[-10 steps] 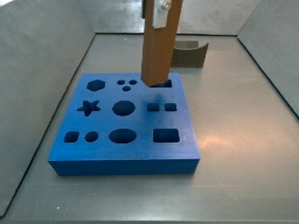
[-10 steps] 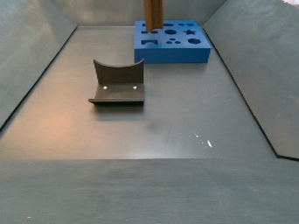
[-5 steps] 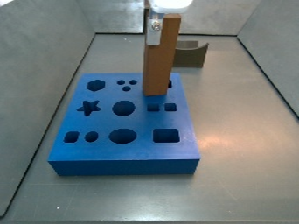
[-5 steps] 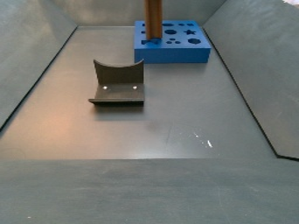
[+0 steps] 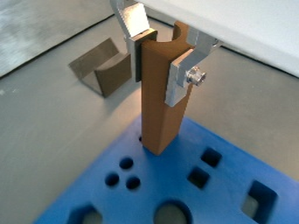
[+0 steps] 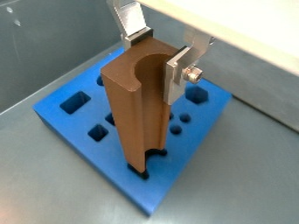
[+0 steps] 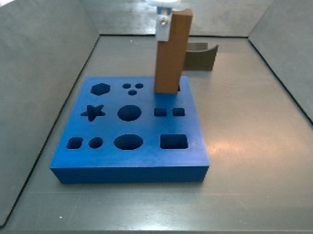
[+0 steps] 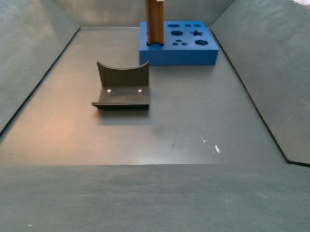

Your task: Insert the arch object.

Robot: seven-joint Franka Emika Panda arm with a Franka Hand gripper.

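Note:
The arch object [image 7: 171, 55] is a tall orange-brown bar with a curved notch in its top end. It stands upright, with its lower end at a hole near the back right of the blue board [image 7: 134, 160]. It also shows in the far side view [image 8: 155, 18] and in both wrist views [image 5: 162, 105] [image 6: 135, 114]. My gripper [image 5: 158, 77] is shut on the bar's top end, with one finger on each side [image 6: 156, 61]. In a side view a gripper [image 7: 164, 20] finger shows in front of the bar's top, at its left. How deep the bar's foot sits is hidden.
A squat dark olive-grey block with a curved scoop [image 8: 121, 86] lies on the grey floor away from the board, behind it in a side view [image 7: 202, 57]. The board [image 6: 47, 109] has several differently shaped holes. Grey walls enclose the floor.
The bar and my gripper have shifted a little right and toward the board's back edge. The bar stays upright and held.

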